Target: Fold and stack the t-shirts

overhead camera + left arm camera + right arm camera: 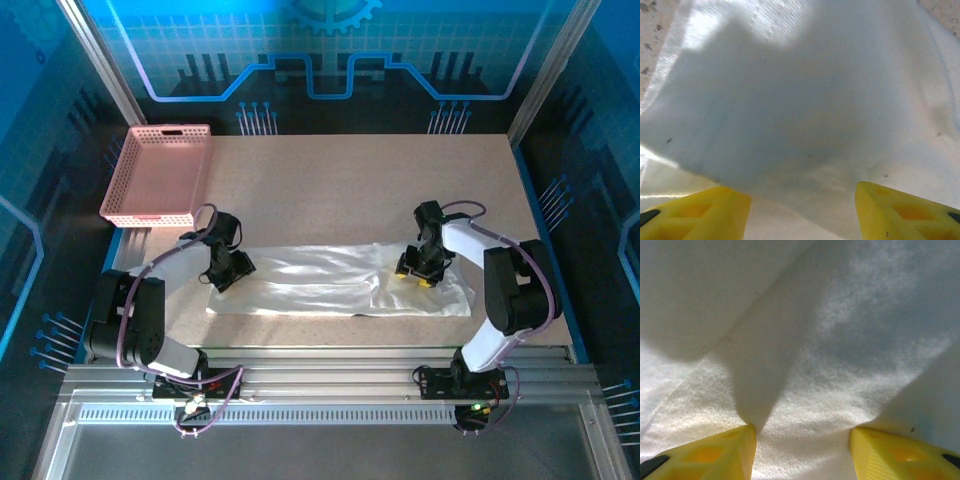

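Left gripper: jaws stand partly apart, nothing clamped between them. In the left wrist view the two yellow fingers sit at the lower corners with a clear gap between them, and white cloth fills the gap. The gripper points down at the left end of the t-shirt, at or just above the fabric; contact cannot be confirmed.

Right gripper: jaws likewise partly apart, not closed on anything. In the right wrist view the yellow fingers are separated, and the gripper sits low over the cloth. A raised crease in the t-shirt runs up from the tip of the finger on the left of that view.

T-shirt: white, thin, laid out as a long band across the near half of the table, running left to right between the two arms. Its left end is under the left gripper; a short portion extends to the right beyond the right gripper. Wrinkles show along the middle. In the left wrist view the fabric is shaded by the gripper.

Pink lattice basket: at the far left corner of the table, well apart from the t-shirt
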